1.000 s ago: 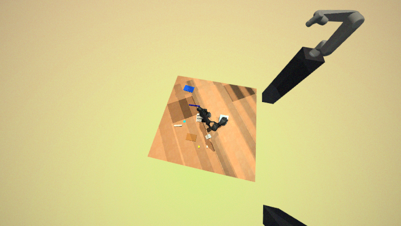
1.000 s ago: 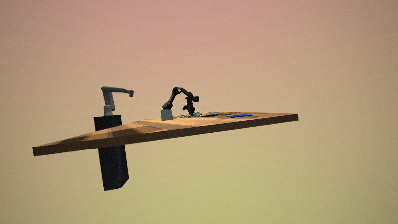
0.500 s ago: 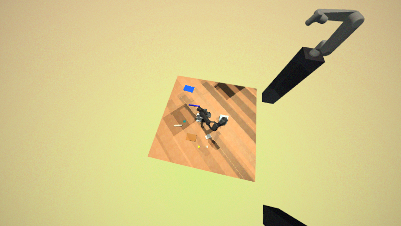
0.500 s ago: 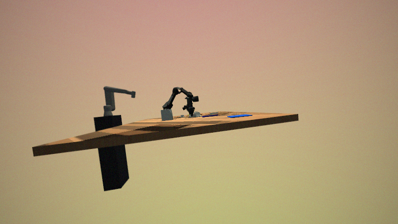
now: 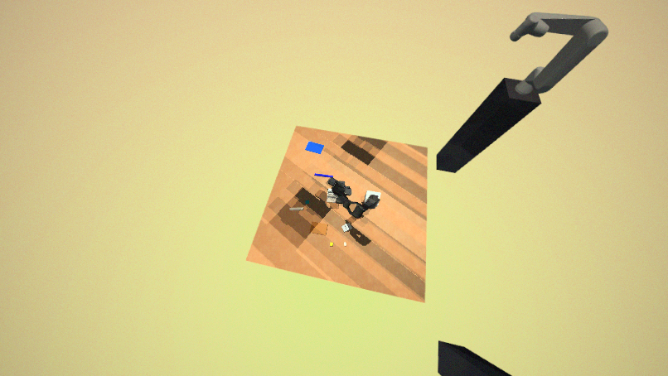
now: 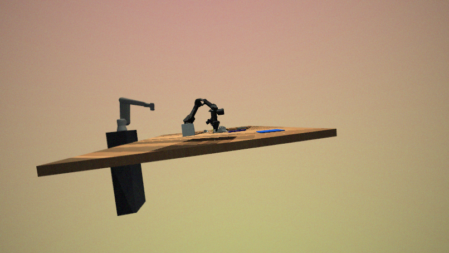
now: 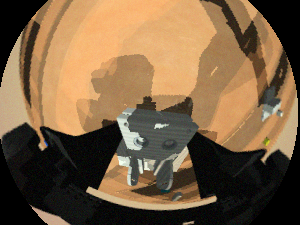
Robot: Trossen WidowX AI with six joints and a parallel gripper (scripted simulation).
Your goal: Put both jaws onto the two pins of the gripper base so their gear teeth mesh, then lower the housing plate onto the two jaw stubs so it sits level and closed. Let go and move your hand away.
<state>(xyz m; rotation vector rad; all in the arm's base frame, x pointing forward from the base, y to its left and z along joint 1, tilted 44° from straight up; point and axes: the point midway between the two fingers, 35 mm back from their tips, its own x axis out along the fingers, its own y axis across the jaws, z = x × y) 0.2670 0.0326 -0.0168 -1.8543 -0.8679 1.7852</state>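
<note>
My gripper (image 7: 155, 127) (image 6: 216, 129) points down with its fingers wide apart, against the two short sides of the grey housing plate (image 7: 176, 130). It is shut on the plate, which shows two holes. The left jaw (image 7: 132, 175) and right jaw (image 7: 164, 175) stick out side by side below the plate in the wrist view. The pale gripper base (image 7: 122, 161) shows partly beneath. The pins, gear teeth and stubs are hidden. I cannot tell whether the plate rests on the stubs or hangs just above them.
A small white-and-grey part (image 5: 346, 228) (image 7: 271, 109) lies off to one side. A yellow piece (image 5: 331, 243) (image 7: 267, 141), a blue bar (image 5: 322, 175), a blue rectangle (image 5: 314, 147) (image 6: 271, 131), an orange square (image 5: 320, 228) and a pale bar (image 5: 296, 209) are on the table.
</note>
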